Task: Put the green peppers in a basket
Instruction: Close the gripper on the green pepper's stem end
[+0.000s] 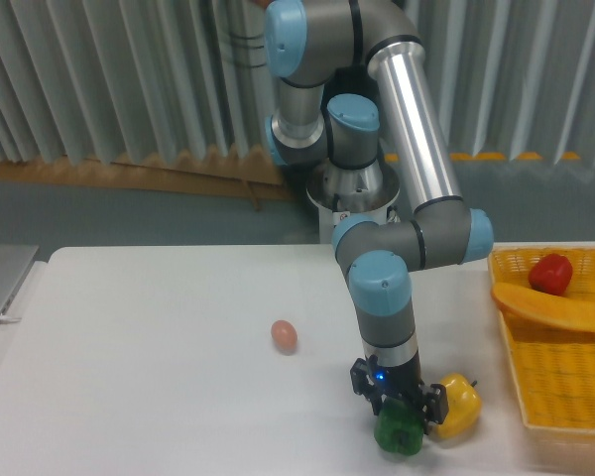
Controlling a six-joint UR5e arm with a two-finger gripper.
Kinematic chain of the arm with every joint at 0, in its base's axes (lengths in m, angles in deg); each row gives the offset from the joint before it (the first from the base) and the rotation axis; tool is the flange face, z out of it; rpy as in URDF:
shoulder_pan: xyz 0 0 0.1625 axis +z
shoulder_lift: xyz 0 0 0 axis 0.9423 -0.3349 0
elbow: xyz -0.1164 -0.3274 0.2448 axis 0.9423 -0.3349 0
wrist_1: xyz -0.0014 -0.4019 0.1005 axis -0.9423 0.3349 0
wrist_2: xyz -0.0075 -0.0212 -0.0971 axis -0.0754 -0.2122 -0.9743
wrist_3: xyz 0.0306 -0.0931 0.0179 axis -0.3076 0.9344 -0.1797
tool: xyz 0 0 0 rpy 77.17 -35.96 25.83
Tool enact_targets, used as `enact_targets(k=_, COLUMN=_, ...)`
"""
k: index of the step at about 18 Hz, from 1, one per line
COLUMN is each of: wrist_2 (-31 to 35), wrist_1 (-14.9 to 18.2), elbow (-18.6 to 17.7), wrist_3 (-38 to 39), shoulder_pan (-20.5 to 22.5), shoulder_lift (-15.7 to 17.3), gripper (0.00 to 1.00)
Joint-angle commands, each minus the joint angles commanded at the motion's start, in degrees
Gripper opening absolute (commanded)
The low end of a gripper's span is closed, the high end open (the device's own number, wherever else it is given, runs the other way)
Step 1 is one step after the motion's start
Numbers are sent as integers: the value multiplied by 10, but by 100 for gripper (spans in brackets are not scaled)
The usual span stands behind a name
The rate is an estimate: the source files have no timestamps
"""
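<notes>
Egg (pixel 285 335) lies on worktop (pixel 159 387), left of arm. Pincer (pixel 401 416) points down at the front edge, its fingers set around the green pepper (pixel 398 434), gripping it; fingertips hard to make out. Yellow pepper (pixel 456 405) touches it at right. Basket (pixel 560 387), cut off at right, holds a red pepper (pixel 550 274).

Glossy green pepper (pixel 399 433), woven plastic mesh basket (pixel 565 387), smooth matt white surface (pixel 159 397), polished metal arm (pixel 409 109).
</notes>
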Motion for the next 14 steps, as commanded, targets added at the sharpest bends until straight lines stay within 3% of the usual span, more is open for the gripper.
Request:
enact_targets(k=2, wrist_2=0, wrist_1=1, elbow=1, wrist_3=0, shoulder_pan=0, shoulder_lift=0, gripper=89)
enact_targets(k=3, wrist_2=1, wrist_1=1, elbow=1, wrist_3=1, shoulder_pan=0, shoulder_lift=0, gripper=77)
enact_targets(k=5, wrist_2=1, wrist_1=0, elbow=2, wrist_3=0, shoulder_pan=0, shoulder_lift=-2, gripper=73)
enact_targets(k=8, wrist_2=2, wrist_1=0, elbow=2, wrist_3=0, shoulder_pan=0, shoulder_lift=-4, gripper=56)
enact_targets(k=14, wrist_2=-1, wrist_1=1, elbow=0, wrist_3=-9, shoulder_pan=4, shoulder_lift=10, gripper=52)
